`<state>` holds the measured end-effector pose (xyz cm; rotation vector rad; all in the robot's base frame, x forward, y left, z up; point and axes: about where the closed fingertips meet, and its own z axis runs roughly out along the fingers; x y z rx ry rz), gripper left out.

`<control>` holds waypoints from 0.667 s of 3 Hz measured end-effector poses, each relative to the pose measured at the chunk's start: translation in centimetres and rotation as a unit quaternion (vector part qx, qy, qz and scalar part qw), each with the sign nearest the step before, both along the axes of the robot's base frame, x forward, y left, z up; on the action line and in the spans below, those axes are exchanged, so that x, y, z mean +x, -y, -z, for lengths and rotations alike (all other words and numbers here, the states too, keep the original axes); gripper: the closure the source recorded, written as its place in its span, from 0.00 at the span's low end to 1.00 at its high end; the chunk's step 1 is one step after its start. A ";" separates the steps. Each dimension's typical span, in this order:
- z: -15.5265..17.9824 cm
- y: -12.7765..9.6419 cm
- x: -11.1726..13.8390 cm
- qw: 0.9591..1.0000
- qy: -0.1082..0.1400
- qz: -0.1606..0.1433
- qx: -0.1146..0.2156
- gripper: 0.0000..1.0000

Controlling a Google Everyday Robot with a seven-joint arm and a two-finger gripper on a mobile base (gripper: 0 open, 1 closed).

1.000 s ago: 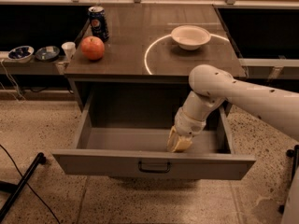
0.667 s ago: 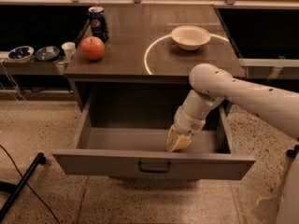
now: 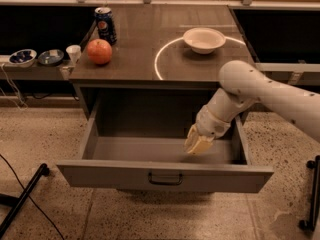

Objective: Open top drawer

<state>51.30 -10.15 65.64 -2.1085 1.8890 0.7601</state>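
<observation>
The top drawer (image 3: 165,176) stands pulled far out of the grey cabinet, its inside bare. Its flat grey front faces me with a small dark handle (image 3: 165,179) at the centre. My gripper (image 3: 197,146) hangs inside the open drawer, right of centre, just behind the front panel and above the drawer floor. It is apart from the handle. My white arm (image 3: 265,91) reaches in from the right.
On the cabinet top (image 3: 150,59) stand a blue soda can (image 3: 106,25), a red apple (image 3: 99,51) and a white bowl (image 3: 204,39). A low shelf at left holds small bowls (image 3: 22,57) and a white cup (image 3: 73,53). A dark pole (image 3: 22,199) lies on the floor at left.
</observation>
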 end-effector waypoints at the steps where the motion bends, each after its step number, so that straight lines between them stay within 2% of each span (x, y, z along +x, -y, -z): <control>1: -3.0 2.1 0.3 0.998 0.055 0.032 0.020 1.00; 2: -6.6 4.7 0.5 0.991 0.118 0.059 0.039 1.00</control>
